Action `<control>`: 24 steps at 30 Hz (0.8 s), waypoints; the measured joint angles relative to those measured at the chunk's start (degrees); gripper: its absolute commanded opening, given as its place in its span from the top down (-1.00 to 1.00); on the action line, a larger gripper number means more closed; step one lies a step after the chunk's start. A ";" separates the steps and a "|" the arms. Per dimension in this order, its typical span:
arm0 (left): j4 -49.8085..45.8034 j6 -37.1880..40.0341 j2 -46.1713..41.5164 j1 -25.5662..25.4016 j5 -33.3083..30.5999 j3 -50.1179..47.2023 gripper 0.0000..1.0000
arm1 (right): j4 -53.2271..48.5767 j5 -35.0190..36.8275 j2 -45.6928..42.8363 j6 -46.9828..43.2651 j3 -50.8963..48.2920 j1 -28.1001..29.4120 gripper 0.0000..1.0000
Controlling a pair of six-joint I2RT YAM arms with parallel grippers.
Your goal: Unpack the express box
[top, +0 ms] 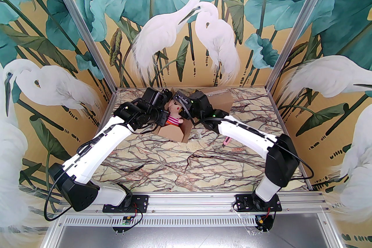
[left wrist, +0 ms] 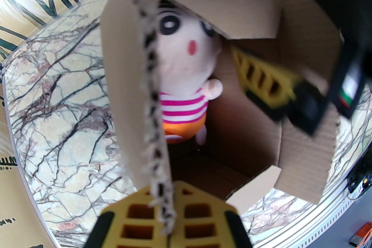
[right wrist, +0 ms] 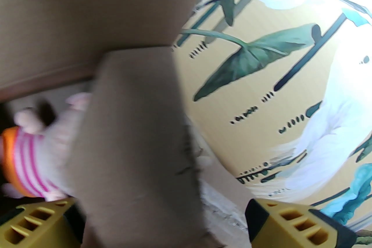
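Closest to my left wrist camera, at the bottom edge, the left gripper (left wrist: 167, 212) is pinched together on the torn edge of a cardboard flap (left wrist: 130, 72). Behind it, centre frame, I see a striped plush doll (left wrist: 186, 66) inside the open express box (top: 174, 133), which sits mid-frame in the top view on the marble table (top: 203, 162). My right gripper (right wrist: 162, 223) stands spread wide, a finger in each lower corner, with a second flap (right wrist: 139, 139) between.

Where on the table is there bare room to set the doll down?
Widest: the bare table between the two arms, nearer than the box. Also the back-right corner, beyond the box's flap. Crowded: the box mouth, where doll, left gripper and right gripper meet.
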 measured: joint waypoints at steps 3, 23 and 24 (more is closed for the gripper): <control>0.61 -0.26 0.00 0.04 -0.35 -0.92 1.00 | -0.90 -1.64 0.22 1.18 1.62 -0.94 -0.98; 3.91 -3.43 -2.01 -0.15 -3.23 -3.93 1.00 | -13.99 -22.21 -4.57 33.66 12.74 -11.30 -0.69; 3.91 -4.20 -1.79 -0.15 -3.65 -3.89 1.00 | -13.99 -22.14 -5.68 36.35 12.00 -11.17 -0.66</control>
